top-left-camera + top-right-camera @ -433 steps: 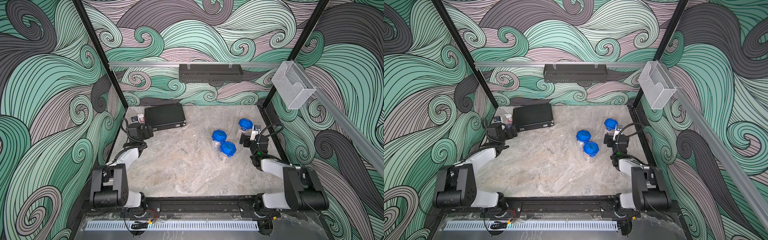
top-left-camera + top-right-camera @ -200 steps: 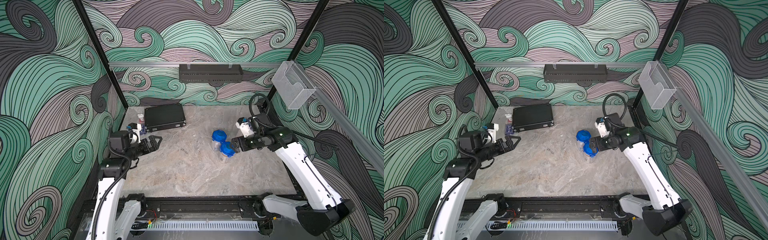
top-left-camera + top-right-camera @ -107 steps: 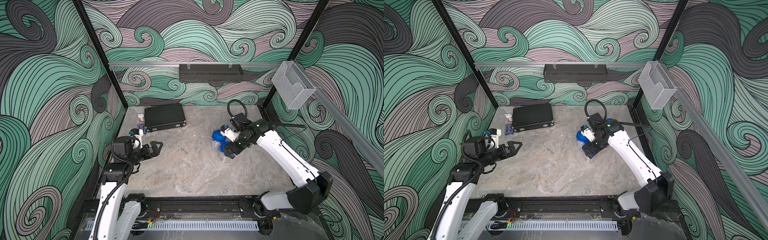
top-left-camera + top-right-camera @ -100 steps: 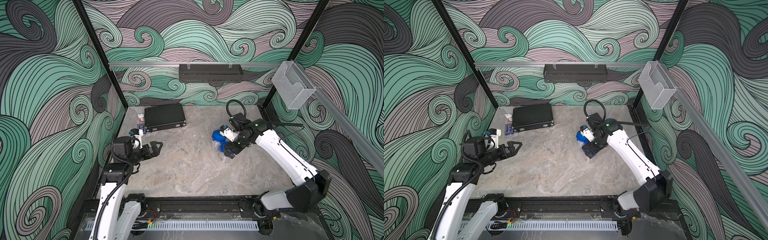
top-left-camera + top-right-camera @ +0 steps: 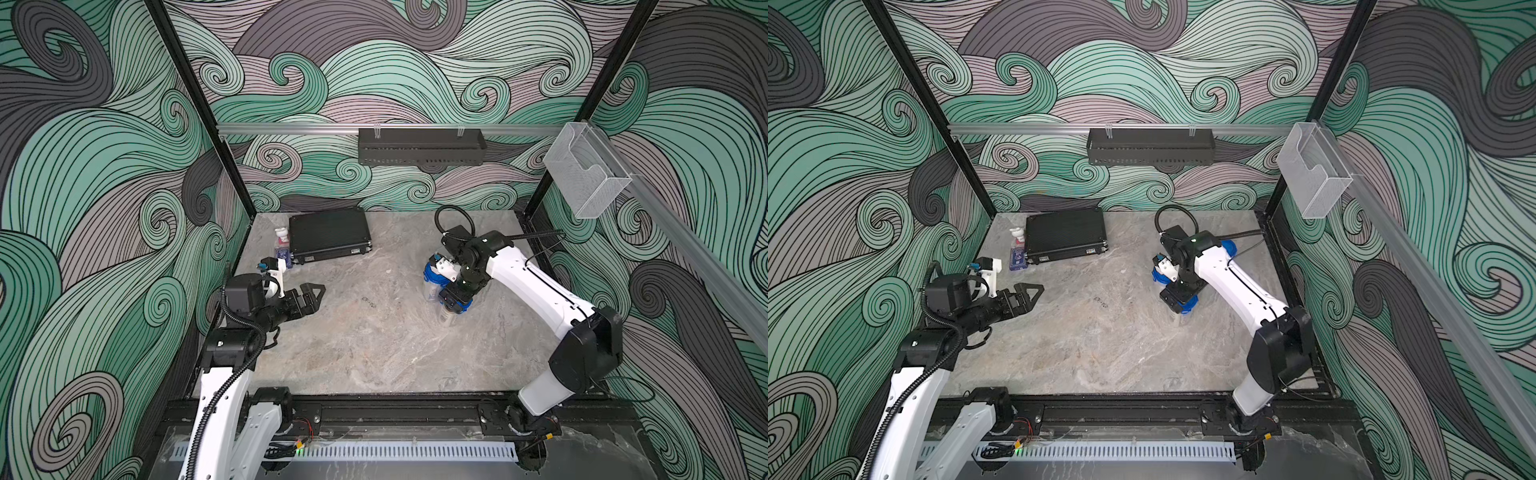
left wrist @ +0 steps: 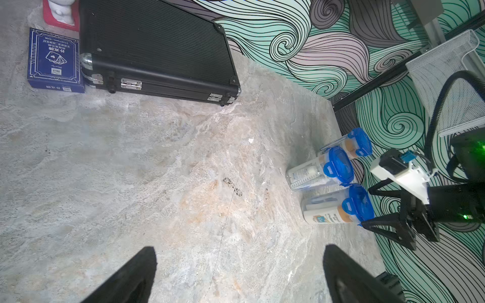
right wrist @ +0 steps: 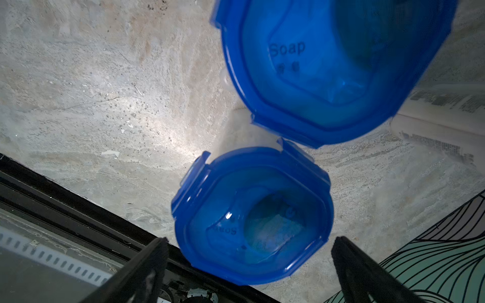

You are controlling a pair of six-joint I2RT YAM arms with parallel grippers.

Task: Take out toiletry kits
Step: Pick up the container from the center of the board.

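The toiletry kits sit packed inside three clear jars with blue snap lids at the right of the table. The left wrist view shows white bottles through the walls of the middle jar (image 6: 307, 173) and the near jar (image 6: 322, 215), with the far jar (image 6: 354, 141) behind. My right gripper (image 5: 455, 300) (image 5: 1177, 301) hangs open just above the near jar's lid (image 7: 252, 215), its fingers on either side and apart from it. The middle jar's lid (image 7: 328, 65) is close beside. My left gripper (image 5: 316, 297) (image 6: 240, 262) is open and empty above the table's left side.
A black ribbed case (image 5: 328, 235) lies at the back left, with a blue card box (image 6: 53, 60) and a small white figure on a red base (image 5: 281, 235) beside it. A black rack (image 5: 419, 145) and a white mesh holder (image 5: 586, 174) hang on the walls.
My right arm swung in from the right side and came over the jars, settling above the near one. My left arm rose from rest and reached a little toward the table's middle. Both grippers stayed open.
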